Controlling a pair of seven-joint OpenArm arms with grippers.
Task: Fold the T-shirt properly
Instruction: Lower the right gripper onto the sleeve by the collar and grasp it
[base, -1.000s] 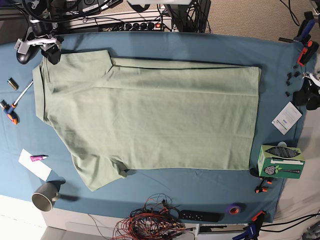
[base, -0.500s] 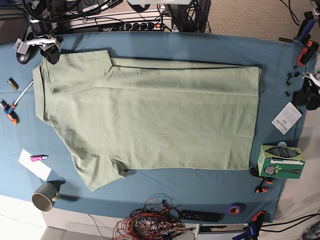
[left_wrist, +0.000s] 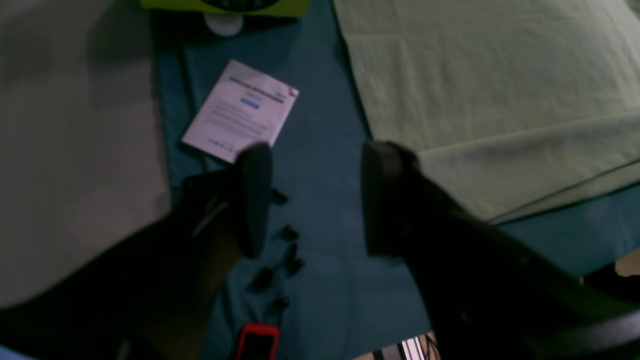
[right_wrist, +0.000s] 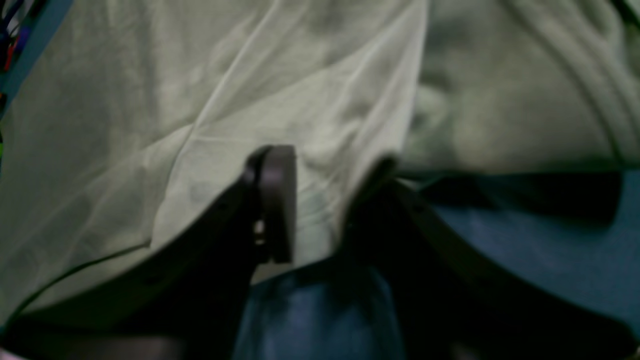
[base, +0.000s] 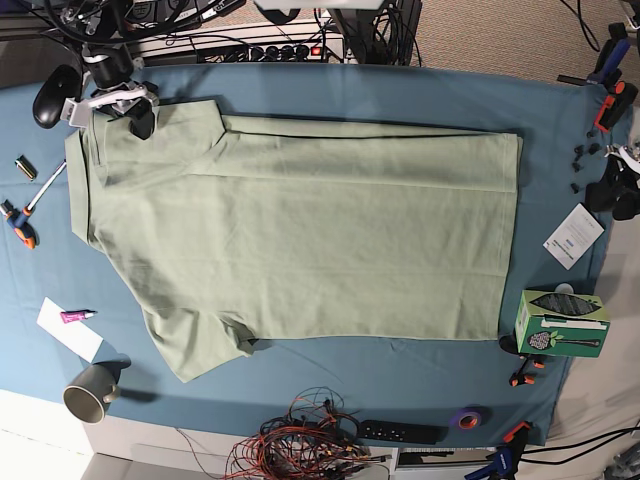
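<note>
No legible text in any view; white card (left_wrist: 240, 111) on surface (left_wrist: 320, 150) carries printed lines plus blue mark, all blurred in left wrist view, too small in base view (base: 574, 235); green box (base: 561, 322) has dark graphic on top and pale strip on side, no characters resolvable; white paper slip (base: 70, 329) shows no readable print; T-shirt (base: 300, 230) shows no readable label or print.
</note>
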